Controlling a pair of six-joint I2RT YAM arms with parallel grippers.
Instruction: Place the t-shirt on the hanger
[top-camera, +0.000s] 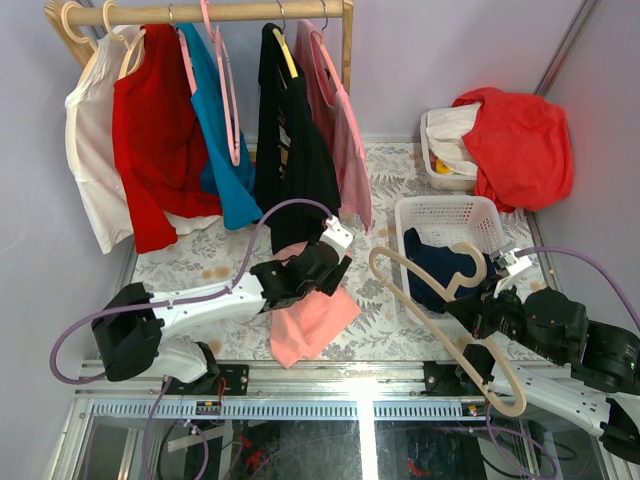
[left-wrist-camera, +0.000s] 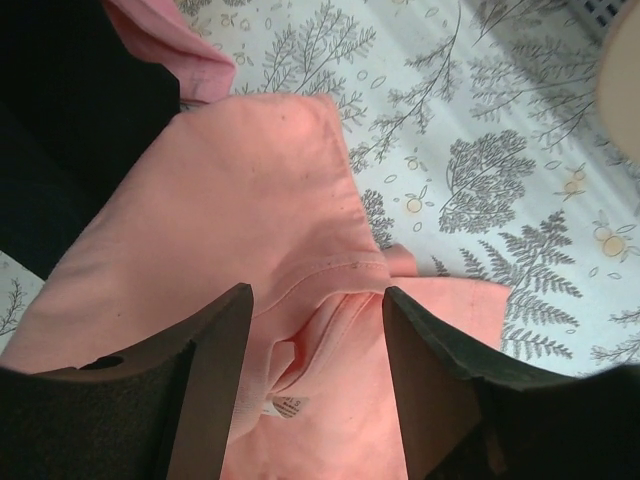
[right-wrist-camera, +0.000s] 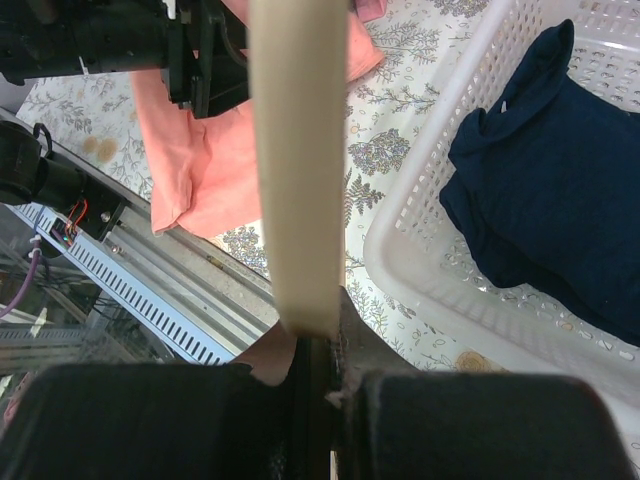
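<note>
Left gripper (left-wrist-camera: 315, 300): jaws spread, poised over the collar of the salmon t-shirt (left-wrist-camera: 250, 190), one finger on either side, nothing clamped. T-shirt lies crumpled on the fern-print tabletop (left-wrist-camera: 480, 150), left of the white laundry basket (top-camera: 446, 208). Right gripper (right-wrist-camera: 318, 352): clenched on one arm of the cream hanger (right-wrist-camera: 295, 150), held at the basket's near-right corner. Navy garment (top-camera: 435, 262) lies inside the basket.

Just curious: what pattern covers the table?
Grey fern sprigs on white table cover, clearest in left wrist view.
</note>
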